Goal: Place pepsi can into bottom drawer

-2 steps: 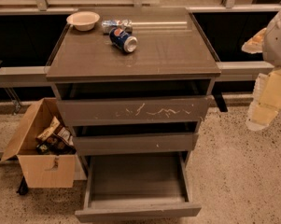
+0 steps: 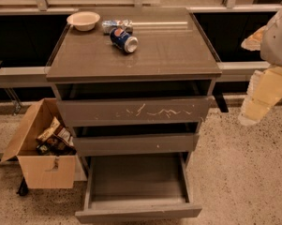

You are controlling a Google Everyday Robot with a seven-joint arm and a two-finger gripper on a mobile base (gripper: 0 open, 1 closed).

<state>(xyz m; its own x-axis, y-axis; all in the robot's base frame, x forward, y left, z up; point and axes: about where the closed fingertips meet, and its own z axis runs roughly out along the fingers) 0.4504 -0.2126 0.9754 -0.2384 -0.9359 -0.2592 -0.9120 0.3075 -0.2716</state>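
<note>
The pepsi can [image 2: 124, 40] lies on its side on the back left part of the cabinet top [image 2: 168, 50], with its silver end facing front right. The bottom drawer [image 2: 138, 184] is pulled out wide and its inside is bare. My gripper [image 2: 250, 118] hangs at the right edge of the view, to the right of the cabinet and well above the height of its top. It is far from the can and holds nothing that I can see.
A silvery can lies just behind the pepsi can and a white bowl [image 2: 83, 20] sits at the back left corner. The scratched top drawer [image 2: 133, 110] and middle drawer [image 2: 136, 143] stand slightly open. A cardboard box [image 2: 42, 158] of snacks stands on the floor at the left.
My gripper has shifted slightly to the left. The pepsi can, the silvery can, the bowl and the drawers have not moved.
</note>
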